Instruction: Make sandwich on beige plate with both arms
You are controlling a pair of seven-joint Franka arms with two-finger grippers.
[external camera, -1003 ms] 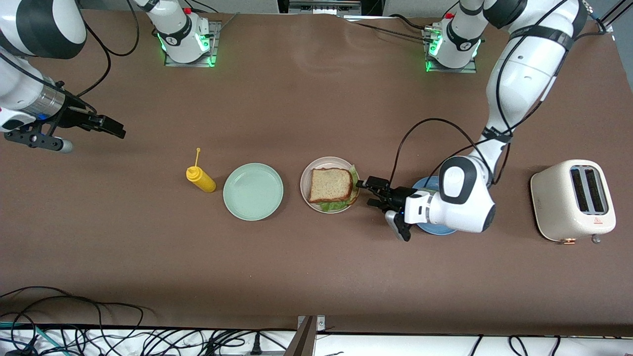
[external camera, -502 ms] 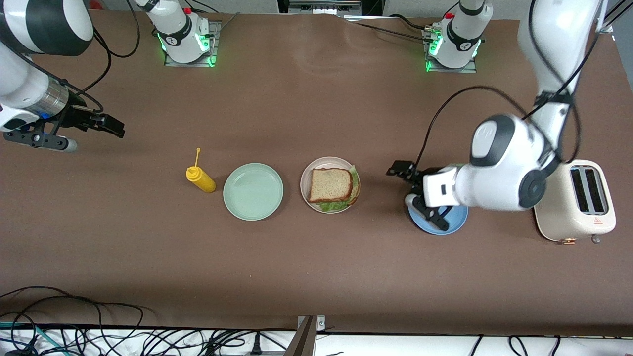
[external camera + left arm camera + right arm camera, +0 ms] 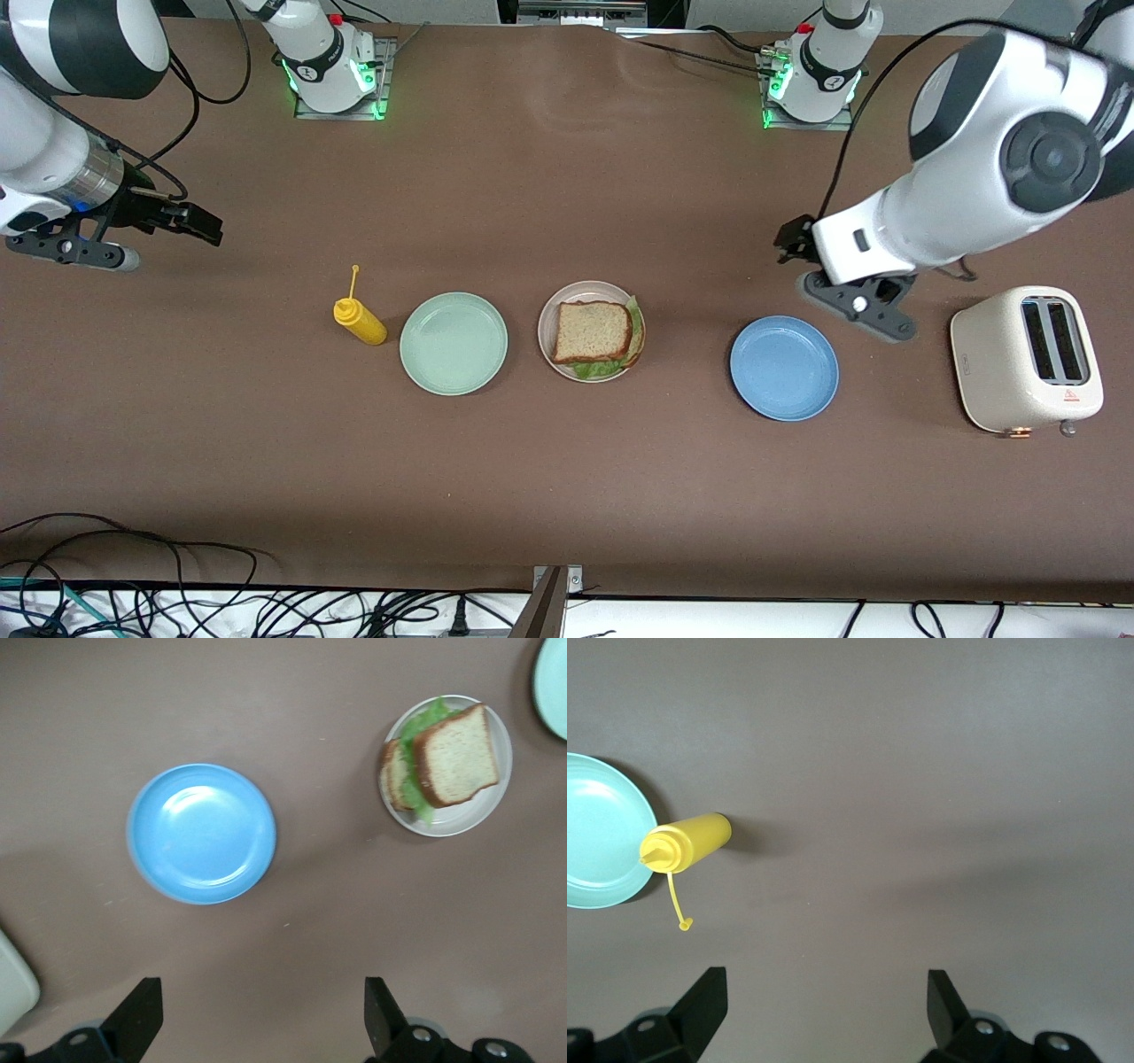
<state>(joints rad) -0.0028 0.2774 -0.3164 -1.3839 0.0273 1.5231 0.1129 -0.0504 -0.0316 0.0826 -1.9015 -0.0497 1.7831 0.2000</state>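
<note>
On beige plate (image 3: 549, 310): sandwich (image 3: 595, 332), well apart from both open hands (image 3: 791, 241) (image 3: 202, 224).

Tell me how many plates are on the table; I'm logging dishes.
3, in a row: the mint green plate beside the mustard bottle, the beige plate holding the sandwich, and the blue plate nearest the toaster.

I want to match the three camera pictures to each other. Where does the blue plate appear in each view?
Front view: the blue plate lies on the table between the beige plate and the toaster.
Left wrist view: the plate shows ahead of the open fingers.
Right wrist view: not in it.
Shared landmark: the mint green plate.
</note>
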